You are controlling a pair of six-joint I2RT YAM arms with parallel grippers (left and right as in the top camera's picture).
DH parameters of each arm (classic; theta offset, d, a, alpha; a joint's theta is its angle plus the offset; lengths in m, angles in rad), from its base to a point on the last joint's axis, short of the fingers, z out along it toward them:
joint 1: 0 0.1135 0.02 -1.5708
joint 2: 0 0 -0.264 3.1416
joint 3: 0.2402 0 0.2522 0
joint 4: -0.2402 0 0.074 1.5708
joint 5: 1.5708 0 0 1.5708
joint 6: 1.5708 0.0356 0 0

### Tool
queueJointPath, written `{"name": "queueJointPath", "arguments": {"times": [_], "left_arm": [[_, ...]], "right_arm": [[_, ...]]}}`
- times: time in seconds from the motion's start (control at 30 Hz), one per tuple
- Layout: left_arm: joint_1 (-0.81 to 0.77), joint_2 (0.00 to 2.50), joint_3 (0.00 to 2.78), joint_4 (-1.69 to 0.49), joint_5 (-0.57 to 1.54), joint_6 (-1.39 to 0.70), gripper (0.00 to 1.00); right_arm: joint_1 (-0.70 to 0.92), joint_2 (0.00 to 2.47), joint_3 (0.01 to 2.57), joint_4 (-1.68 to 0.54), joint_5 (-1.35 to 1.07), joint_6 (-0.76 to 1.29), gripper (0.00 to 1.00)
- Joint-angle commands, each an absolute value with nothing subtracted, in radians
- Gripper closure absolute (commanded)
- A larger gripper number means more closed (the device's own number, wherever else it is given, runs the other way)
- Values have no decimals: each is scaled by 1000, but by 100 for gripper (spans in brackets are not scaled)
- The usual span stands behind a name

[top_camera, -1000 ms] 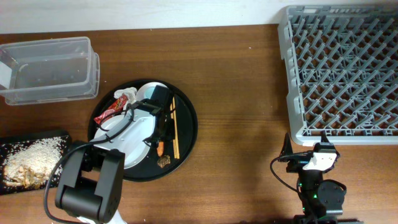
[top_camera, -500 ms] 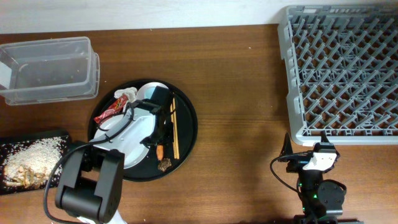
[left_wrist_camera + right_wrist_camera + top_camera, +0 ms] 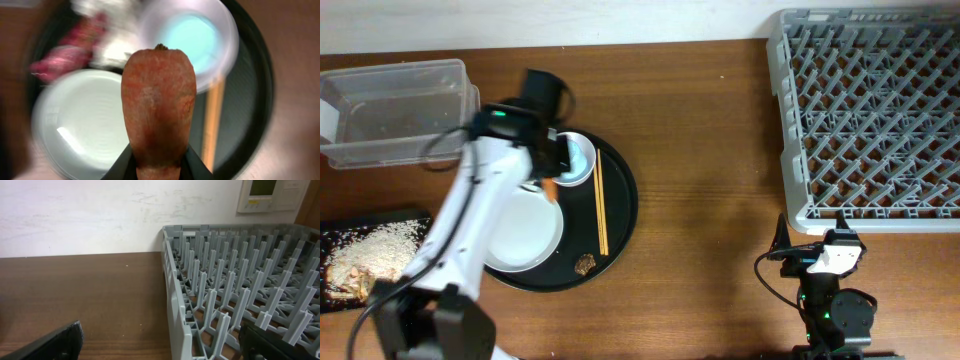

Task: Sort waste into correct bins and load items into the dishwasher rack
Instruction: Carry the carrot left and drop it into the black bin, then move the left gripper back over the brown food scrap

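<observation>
Waste sorting under way: the left hand (image 3: 159,169) clamps the orange carrot piece (image 3: 159,105) above the round black tray (image 3: 620,200) — next, likely a carry to the flat black tray (image 3: 390,218) left of it, then release.

Wide gap of table (image 3: 710,200) between round tray (image 3: 620,200) and rack (image 3: 870,110), left arm (image 3: 460,215) stretched over plate (image 3: 530,238)

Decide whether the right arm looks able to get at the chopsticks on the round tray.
Probably yes: the chopsticks lie uncovered at the right of the round tray, with only bare table between them and the right gripper.
</observation>
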State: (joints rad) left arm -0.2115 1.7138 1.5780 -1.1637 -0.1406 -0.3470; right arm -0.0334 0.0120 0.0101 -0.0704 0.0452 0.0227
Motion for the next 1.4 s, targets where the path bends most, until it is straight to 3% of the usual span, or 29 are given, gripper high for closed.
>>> {"name": "queueJointPath", "arguments": {"times": [0.0, 0.3, 0.63, 0.9, 1.03, 1.37], "left_arm": [[-43, 1660, 1615, -1177, -215, -344, 83], [453, 1735, 1615, -1137, -204, -603, 83], [771, 1945, 1615, -1127, -127, -603, 83], [928, 2043, 1615, -1131, -112, -602, 82], [959, 2044, 1615, -1126, -108, -602, 65], [920, 2044, 1615, -1092, 4, -530, 67]], "right_arm": [[-40, 4, 6, -78, 57, 23, 2], [-40, 4, 6, -78, 57, 23, 2], [-40, 4, 6, -78, 57, 23, 2], [-40, 4, 6, -78, 57, 23, 2], [-40, 4, 6, -78, 57, 23, 2], [-40, 4, 6, -78, 57, 22, 2]]}}
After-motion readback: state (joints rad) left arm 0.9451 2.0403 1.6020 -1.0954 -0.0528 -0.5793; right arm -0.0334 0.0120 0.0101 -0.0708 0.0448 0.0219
